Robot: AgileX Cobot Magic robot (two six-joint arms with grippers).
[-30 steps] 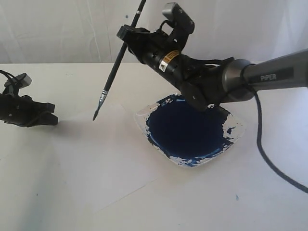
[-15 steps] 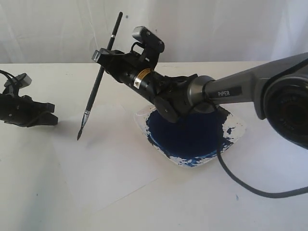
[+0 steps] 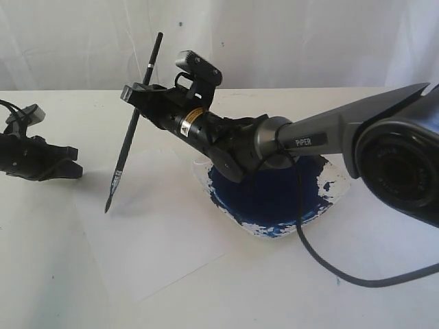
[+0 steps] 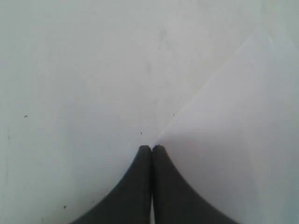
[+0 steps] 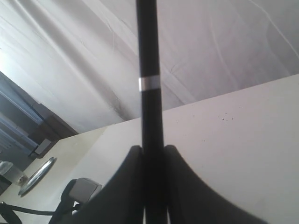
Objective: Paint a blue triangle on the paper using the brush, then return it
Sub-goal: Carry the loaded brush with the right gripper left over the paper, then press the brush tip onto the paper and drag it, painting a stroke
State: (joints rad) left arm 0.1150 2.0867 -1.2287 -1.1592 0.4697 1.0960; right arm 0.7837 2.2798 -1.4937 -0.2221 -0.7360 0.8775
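Observation:
The brush (image 3: 130, 133) is a long black stick held nearly upright, tip down, over the white paper (image 3: 158, 226). Its dark bristle tip (image 3: 108, 205) hangs at or just above the sheet near its left part; contact cannot be told. My right gripper (image 3: 135, 96) is shut on the brush handle (image 5: 150, 93), reaching in from the right. My left gripper (image 3: 68, 170) rests low at the table's left, shut with nothing between its fingers, and its fingertips (image 4: 159, 150) sit at the paper's edge (image 4: 224, 140).
A clear square dish (image 3: 274, 185) full of dark blue paint sits right of the paper, under the right arm. The right arm's black cable (image 3: 322, 264) trails across the table in front. A white curtain hangs behind.
My right gripper carried the brush left and down, away from the dish and onto the paper's left part; the brush has turned more upright. The left gripper has not moved.

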